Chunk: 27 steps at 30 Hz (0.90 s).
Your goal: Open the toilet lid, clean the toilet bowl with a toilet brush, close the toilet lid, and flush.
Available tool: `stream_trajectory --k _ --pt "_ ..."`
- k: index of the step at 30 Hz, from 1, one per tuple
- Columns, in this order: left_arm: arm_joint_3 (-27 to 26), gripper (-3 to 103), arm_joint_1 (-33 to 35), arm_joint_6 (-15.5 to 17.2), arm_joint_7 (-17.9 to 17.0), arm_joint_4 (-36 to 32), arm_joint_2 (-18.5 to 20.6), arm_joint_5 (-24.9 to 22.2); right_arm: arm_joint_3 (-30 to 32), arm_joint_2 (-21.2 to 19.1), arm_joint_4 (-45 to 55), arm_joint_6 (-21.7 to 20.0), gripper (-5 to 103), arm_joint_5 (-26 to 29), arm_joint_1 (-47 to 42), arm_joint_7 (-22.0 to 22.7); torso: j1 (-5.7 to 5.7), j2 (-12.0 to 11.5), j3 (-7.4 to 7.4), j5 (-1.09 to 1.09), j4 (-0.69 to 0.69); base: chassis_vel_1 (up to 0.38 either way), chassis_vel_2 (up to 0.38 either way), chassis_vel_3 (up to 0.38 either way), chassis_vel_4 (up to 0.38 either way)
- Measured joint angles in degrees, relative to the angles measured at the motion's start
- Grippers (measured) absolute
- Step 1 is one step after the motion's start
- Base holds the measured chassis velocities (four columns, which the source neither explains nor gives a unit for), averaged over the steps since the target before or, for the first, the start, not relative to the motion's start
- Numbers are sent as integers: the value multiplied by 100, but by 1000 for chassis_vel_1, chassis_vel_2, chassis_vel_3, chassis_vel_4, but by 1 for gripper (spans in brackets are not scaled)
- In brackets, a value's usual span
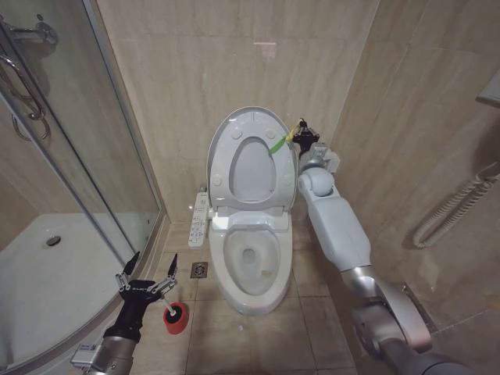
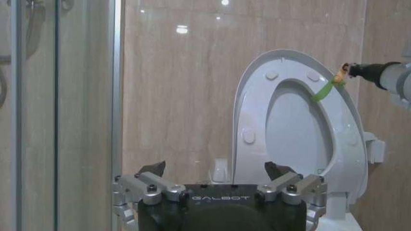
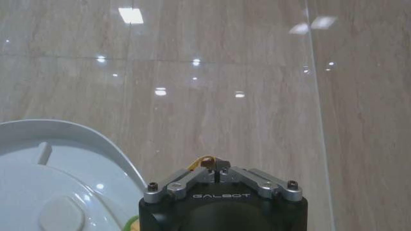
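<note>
Left gripper (image 1: 148, 272) points level, spread beside the red holder (image 1: 175, 318) — descend squarely; right gripper (image 1: 299, 130) pinches the strap loop (image 1: 279, 144) of the raised toilet lid (image 1: 248, 160)

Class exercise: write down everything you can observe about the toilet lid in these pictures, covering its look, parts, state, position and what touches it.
The toilet lid is a smooth white oval cover, plastic by its look. It stands raised, nearly upright, close to the beige tiled wall, with the ring-shaped seat lifted against it, so the toilet bowl lies open. Small white bumpers show on the seat's underside. A yellow-green strap loop hangs from the lid's upper edge. The right gripper is shut on that loop, beside the lid's top.
</note>
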Motion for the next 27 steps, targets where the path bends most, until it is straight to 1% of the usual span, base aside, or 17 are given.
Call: stream_trajectory --k 7,16,17,23,24,27 --pt "0 100 0 0 0 0 0 0 18 -5 1 7 0 -30 0 -10 0 0 0 0 0 0 0 0 0" --pt "0 100 0 0 0 0 0 0 -74 -199 536 -194 0 182 -335 -9 0 0 0 0 0 0 0 0 0" --pt "0 100 0 0 0 0 0 0 -76 -248 616 -203 12 193 -425 1 0 0 0 0 0 0 0 0 0" --pt "0 100 0 0 0 0 0 0 -48 -488 973 -207 12 244 -821 -9 0 0 0 1 -1 0 0 0 0" --pt "0 100 0 0 -1 0 0 0 -33 -531 1042 -207 38 261 -893 -11 0 0 0 0 0 0 0 0 0" --pt "0 100 0 0 0 0 0 0 14 -649 1250 -219 38 321 -1112 -13 0 0 0 0 0 0 0 0 0"
